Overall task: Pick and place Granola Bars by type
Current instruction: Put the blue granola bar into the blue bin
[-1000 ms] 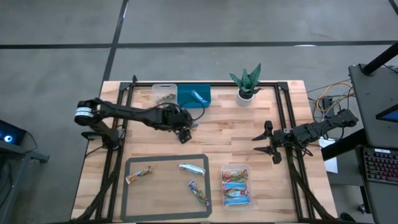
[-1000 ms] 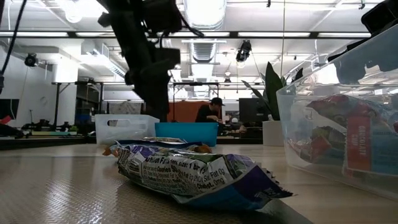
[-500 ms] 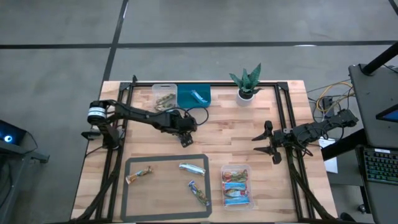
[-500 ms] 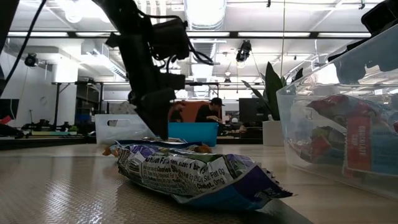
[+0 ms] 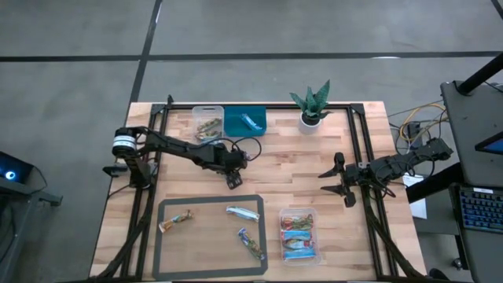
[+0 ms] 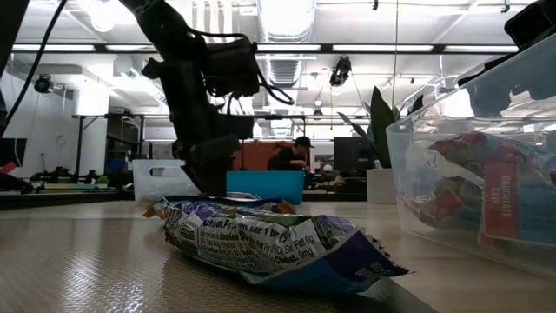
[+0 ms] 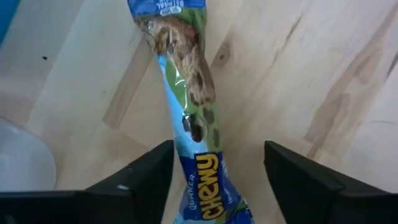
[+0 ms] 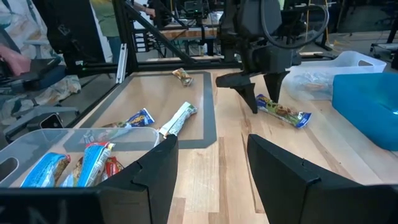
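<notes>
Both left gripper (image 7: 214, 180) fingers astride Chewy bar (image 7: 186, 118)

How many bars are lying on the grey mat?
3: a brown-green bar at the grey mat's left, a silvery-white bar near its far edge, a green-blue bar toward its right. None seems hidden.

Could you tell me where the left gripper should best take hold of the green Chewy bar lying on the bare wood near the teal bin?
Grip the Chewy bar across its narrow middle, coming straight down. It lies flat and long between the left gripper's open fingers, so they would likely close on its long edges.
</notes>
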`<state>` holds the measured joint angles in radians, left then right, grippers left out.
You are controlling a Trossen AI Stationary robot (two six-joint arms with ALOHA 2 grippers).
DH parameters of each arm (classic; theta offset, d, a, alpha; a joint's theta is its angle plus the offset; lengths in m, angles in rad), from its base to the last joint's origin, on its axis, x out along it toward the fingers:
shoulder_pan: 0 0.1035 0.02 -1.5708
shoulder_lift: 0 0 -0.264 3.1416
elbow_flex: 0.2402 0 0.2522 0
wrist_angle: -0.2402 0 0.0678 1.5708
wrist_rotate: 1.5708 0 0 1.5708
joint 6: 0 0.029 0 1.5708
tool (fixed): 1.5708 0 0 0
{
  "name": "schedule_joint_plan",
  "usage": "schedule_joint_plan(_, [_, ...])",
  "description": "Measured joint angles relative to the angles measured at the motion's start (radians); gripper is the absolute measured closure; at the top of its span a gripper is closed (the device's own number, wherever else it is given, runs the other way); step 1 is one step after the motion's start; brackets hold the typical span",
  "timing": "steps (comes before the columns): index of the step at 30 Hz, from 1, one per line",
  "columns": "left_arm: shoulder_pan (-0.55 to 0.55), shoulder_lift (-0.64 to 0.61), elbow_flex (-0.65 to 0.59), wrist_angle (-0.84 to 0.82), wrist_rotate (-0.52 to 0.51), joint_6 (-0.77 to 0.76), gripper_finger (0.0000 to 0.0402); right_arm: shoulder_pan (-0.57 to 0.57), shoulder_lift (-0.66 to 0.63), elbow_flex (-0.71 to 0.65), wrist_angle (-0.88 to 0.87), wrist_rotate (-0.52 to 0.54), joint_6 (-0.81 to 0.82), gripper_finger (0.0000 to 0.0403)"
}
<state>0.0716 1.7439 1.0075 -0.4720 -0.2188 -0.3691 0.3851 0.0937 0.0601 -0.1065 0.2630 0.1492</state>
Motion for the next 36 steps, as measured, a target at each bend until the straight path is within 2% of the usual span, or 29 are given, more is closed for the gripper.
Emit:
schedule_joint_plan(14, [0.0, -0.012, 0.002, 0.0, -0.006, -0.041, 0.0298, 0.0, 0.0, 0.0, 0.0, 0.0, 0.0, 0.022])
schedule_joint_plan(23, [-0.002, -0.136, 0.003, -0.027, -0.002, -0.031, 0.0389, 0.001, 0.0, 0.0, -0.001, 0.0, 0.0, 0.022])
schedule_joint_plan(36, [-0.006, -0.45, 0.0, -0.193, -0.003, 0.02, 0.0401, 0.0, -0.001, 0.0, 0.0, -0.001, 0.0, 0.022])
